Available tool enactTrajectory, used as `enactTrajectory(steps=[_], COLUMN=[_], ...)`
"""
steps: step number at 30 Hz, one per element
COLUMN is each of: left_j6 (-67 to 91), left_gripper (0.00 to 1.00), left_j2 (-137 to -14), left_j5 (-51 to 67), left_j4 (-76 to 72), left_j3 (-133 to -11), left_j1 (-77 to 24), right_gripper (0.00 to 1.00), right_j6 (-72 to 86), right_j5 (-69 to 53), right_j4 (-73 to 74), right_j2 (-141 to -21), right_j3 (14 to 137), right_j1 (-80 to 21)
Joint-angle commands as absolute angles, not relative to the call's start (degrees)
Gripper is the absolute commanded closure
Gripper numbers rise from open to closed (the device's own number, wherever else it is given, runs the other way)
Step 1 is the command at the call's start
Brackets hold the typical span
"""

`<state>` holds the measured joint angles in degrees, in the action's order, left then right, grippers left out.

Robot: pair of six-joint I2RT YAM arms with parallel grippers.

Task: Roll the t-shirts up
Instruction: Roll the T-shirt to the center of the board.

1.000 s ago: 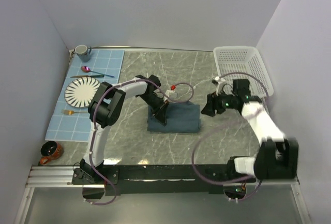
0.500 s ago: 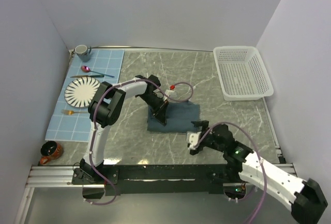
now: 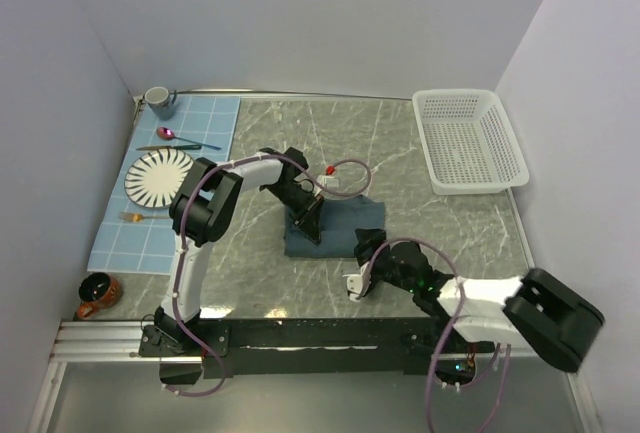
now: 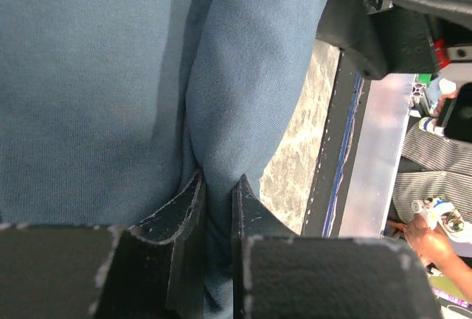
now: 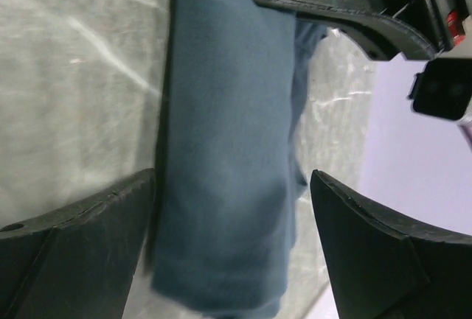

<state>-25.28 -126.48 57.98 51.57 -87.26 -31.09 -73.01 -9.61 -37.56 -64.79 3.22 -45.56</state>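
A dark slate-blue t-shirt [image 3: 345, 225] lies folded into a thick pad at the middle of the marble table [image 3: 450, 223]. My left gripper [image 3: 310, 219] stands over its left part. In the left wrist view the left gripper [image 4: 217, 197] is shut on a raised fold of the t-shirt [image 4: 96, 76]. My right gripper [image 3: 362, 261] is low at the pad's near right corner. It is open wide in the right wrist view [image 5: 232, 216], with a rolled edge of the t-shirt [image 5: 228, 149] running away between its fingers [image 5: 81, 223], untouched.
A white basket [image 3: 470, 141] stands at the back right. At the left, a light blue placemat [image 3: 212, 118] carries a striped plate [image 3: 160, 175], a spoon [image 3: 170, 135] and a mug [image 3: 158, 102]. A brown cup [image 3: 97, 294] sits near the front left corner.
The right arm swung from beside the basket down to the front of the table and reached left to the t-shirt's near right corner, jaws opening. The left gripper kept its grip and place.
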Motion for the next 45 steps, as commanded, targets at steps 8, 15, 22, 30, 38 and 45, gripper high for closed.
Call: enactTrajectory(steps=[8, 15, 22, 30, 38, 45], left_j6=[-26.98, -27.07, -24.69, -16.89, -13.80, -18.27], left_gripper=[0.88, 0.88, 0.82, 0.51, 0.34, 0.32], left_j2=[-130.52, -131.39, -127.47, -100.32, -74.19, -60.75], left_j5=[50.27, 50.36, 47.73, 39.39, 24.72, 10.73], left_j4=[54.40, 55.20, 51.69, 35.17, 15.05, -2.80], left_j3=[-86.31, -87.10, -84.56, -69.72, -51.17, -32.81], left_j1=[-31.73, -31.64, -31.46, -31.03, -36.80, -50.79], right_gripper=[0.12, 0.33, 0.84, 0.92, 0.99, 0.99], right_j6=[-81.21, -81.04, -79.20, -68.91, -66.71, -59.51], right_j5=[-7.38, -9.40, -8.09, -15.90, -20.91, -23.38], right_j4=[-71.08, -69.27, -53.04, -19.80, -1.61, 6.85], right_j2=[-84.81, -85.08, -79.13, -66.89, -63.19, -69.34], right_j3=[-1.84, -1.58, 3.50, 13.17, 18.54, 26.44], right_j1=[-46.14, -46.14, -45.97, -45.61, -45.53, -43.86])
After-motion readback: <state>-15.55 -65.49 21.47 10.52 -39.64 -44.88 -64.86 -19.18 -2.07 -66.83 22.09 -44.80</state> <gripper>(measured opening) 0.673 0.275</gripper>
